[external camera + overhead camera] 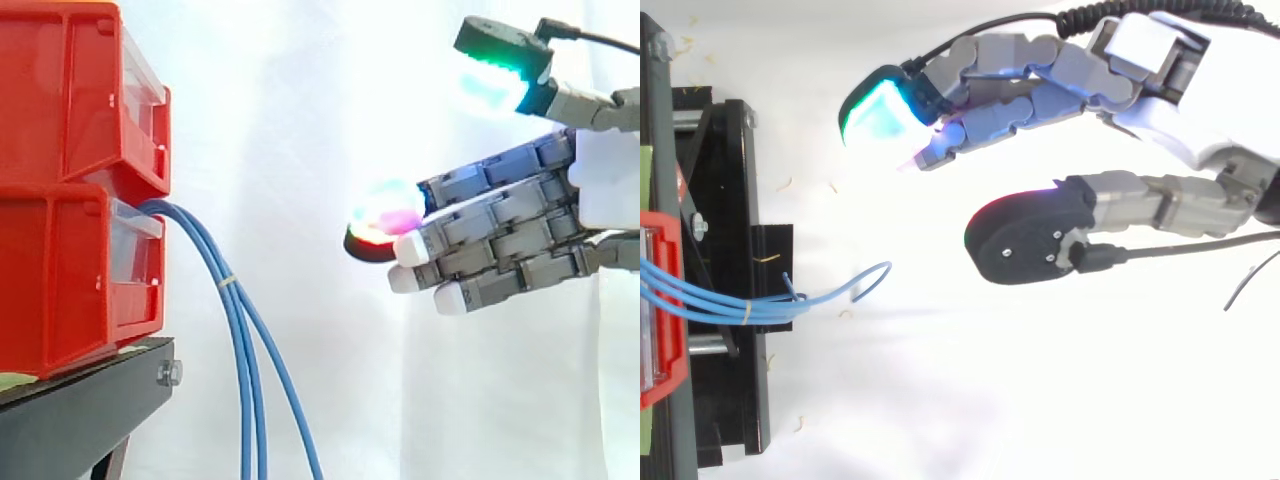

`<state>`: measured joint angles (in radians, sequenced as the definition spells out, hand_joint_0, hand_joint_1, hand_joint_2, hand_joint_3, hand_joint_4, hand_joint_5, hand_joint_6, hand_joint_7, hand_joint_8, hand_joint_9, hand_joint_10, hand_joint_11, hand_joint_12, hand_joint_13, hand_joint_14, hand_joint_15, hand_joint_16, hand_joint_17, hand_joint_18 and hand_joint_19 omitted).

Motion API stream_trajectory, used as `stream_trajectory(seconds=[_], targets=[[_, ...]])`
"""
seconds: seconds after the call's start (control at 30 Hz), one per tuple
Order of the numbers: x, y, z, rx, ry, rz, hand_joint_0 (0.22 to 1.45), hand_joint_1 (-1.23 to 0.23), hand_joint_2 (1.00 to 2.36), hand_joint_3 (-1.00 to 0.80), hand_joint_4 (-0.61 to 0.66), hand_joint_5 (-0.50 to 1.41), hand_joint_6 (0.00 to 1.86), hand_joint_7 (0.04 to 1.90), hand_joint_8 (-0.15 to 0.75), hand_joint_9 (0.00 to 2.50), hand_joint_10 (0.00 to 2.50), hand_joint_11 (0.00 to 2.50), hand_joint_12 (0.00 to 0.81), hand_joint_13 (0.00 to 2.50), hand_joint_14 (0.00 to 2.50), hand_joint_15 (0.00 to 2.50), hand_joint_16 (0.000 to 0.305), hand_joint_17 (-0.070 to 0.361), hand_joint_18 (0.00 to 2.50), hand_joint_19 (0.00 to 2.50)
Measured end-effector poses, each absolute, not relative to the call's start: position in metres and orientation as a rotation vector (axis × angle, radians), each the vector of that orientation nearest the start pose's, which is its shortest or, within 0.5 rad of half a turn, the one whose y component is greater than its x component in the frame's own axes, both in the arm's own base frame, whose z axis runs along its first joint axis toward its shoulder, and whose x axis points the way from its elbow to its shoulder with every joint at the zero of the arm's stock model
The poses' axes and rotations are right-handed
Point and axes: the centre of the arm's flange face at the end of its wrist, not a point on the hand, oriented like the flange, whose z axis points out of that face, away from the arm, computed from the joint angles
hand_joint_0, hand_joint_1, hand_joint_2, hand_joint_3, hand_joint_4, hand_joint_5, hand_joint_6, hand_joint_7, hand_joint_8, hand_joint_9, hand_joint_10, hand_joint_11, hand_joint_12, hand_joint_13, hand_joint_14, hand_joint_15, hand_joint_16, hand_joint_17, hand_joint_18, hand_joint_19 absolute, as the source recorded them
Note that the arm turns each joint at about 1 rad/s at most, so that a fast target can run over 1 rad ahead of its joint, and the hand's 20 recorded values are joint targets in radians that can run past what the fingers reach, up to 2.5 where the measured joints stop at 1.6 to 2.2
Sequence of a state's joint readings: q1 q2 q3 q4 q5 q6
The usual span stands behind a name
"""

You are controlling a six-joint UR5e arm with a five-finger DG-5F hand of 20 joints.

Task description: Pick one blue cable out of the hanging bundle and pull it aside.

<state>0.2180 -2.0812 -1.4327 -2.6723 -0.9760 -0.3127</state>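
A bundle of thin blue cables [235, 330] comes out of the lower red bin [70, 280] and hangs down past the black stand, tied by a small yellow band. From above, the blue cables [760, 300] fan out from the bin toward the right. My hand [520, 225] is to the right of the bundle, well apart from it, with straight fingers pointing left at it and the thumb spread wide. Its fingertips [415, 248] glow white, magenta and green. The hand [1090, 80] holds nothing.
Two red bins [70, 90] are stacked on a black stand [90, 410] at the left. A white curtain hangs behind. Open space lies between the cables and my hand.
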Motion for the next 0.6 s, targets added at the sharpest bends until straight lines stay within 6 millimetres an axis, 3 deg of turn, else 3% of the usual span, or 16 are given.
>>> stream_trajectory(seconds=[0.37, 0.6], targets=[[0.705, -0.037, 0.261, 1.144, 1.013, 0.745, 0.52, -0.51, 1.00, -0.46, 0.39, -0.18, 0.50, 0.76, 0.322, 0.66, 0.00, 0.20, 0.367, 0.53, 0.01, 0.23, 0.057, 0.129, 0.50, 0.35], [0.738, -0.025, 0.216, 1.134, 0.995, 0.782, 0.52, -0.51, 1.00, -0.46, 0.41, -0.17, 0.50, 0.77, 0.322, 0.67, 0.01, 0.20, 0.369, 0.53, 0.01, 0.23, 0.058, 0.130, 0.52, 0.35]])
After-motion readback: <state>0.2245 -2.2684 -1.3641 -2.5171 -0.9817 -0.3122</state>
